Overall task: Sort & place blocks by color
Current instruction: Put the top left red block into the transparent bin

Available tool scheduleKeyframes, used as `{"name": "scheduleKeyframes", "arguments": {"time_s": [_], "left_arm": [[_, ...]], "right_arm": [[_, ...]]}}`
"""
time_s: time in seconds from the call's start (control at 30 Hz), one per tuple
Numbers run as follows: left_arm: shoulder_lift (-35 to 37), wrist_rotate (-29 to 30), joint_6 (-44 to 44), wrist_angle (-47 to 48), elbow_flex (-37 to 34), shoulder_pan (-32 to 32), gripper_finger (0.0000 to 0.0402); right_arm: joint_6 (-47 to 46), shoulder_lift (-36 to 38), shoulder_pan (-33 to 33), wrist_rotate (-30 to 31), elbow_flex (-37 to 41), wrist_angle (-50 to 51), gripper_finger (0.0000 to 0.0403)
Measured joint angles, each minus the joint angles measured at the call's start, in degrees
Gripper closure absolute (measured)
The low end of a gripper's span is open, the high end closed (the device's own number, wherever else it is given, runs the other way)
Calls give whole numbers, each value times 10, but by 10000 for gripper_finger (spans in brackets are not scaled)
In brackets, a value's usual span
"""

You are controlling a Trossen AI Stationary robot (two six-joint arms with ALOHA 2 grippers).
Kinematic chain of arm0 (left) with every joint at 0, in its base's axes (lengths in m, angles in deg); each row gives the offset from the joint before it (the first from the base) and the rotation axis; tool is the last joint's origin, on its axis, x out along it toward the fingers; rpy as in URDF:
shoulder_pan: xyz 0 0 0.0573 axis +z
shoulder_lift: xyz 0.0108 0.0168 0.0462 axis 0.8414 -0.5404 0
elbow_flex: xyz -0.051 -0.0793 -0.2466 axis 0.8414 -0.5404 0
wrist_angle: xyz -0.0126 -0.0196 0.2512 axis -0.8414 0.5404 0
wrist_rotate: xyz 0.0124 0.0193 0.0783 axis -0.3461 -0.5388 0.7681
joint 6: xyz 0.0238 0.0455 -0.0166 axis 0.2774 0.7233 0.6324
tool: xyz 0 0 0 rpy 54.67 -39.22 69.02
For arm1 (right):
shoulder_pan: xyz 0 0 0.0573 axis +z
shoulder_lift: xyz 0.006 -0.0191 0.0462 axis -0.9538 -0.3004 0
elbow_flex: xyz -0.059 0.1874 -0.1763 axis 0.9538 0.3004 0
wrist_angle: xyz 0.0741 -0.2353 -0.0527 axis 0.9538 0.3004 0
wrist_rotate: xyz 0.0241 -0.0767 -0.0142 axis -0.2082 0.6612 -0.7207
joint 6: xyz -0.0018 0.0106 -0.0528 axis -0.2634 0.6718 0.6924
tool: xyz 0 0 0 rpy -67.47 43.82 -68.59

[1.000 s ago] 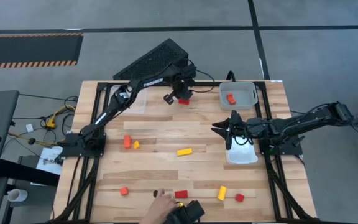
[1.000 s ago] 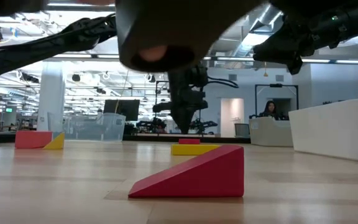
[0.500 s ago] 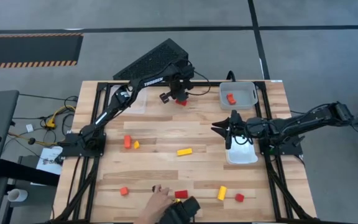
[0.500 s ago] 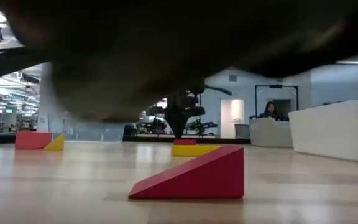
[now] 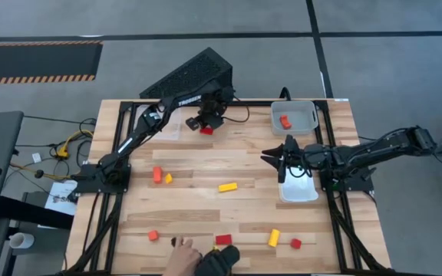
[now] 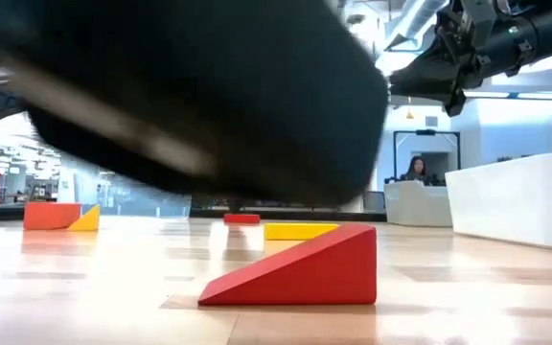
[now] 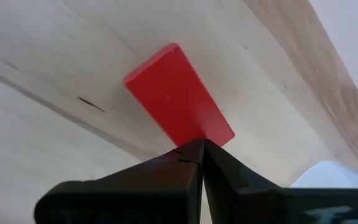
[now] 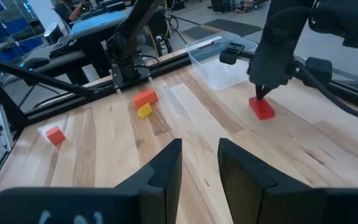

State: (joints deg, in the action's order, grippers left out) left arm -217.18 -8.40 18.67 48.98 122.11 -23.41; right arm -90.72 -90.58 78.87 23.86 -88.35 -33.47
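Left claw (image 7: 197,146) pinched closed, tips touching red block (image 7: 178,93) edge at table's far side, probably not gripping. Block rigid, light, smooth; take across flat long sides. My right claw (image 8: 199,163) spread, idle over white tray (image 5: 298,192).

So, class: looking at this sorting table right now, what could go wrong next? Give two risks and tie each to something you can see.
1. The left gripper has its fingers shut, tips touching only the edge of the red block. Pushed that way, the block could swivel or slide off course.
2. A person's hand reaches over the table's near edge beside a red wedge. If an arm came that way, contact is possible. The right gripper waits open near the white tray.
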Motion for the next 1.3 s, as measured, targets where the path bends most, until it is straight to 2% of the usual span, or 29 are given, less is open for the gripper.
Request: {"name": "scheduleKeyframes", "arguments": {"time_s": [0.07,0.17,0.33,0.6,0.67,0.77,0.9,1.03,1.17,1.3], "left_arm": [[9,-3,-9,-3,-2,-3,401],[31,-43,-22,-21,-4,-10,402],[102,-72,-50,-25,-1,-26,402],[185,-164,-59,-36,-21,-36,401],[212,-184,-61,-62,-60,-36,401],[278,-220,-62,-133,-156,-32,401],[381,-241,-87,-296,-325,-32,401],[468,-249,-165,-460,-463,-32,401],[512,-246,-268,-572,-552,-30,401],[517,-219,-313,-608,-580,-27,383]], "right_arm": [[0,0,0,-1,0,0,276],[0,0,0,-1,0,1,276],[9,0,0,-1,0,0,276],[9,0,0,-3,0,2,276],[10,0,0,-5,0,3,276],[9,0,0,-7,0,4,276],[9,0,0,-10,0,4,276],[9,0,0,-10,0,4,276],[11,0,0,-10,0,4,276],[16,0,-6,-11,0,3,276]]}}
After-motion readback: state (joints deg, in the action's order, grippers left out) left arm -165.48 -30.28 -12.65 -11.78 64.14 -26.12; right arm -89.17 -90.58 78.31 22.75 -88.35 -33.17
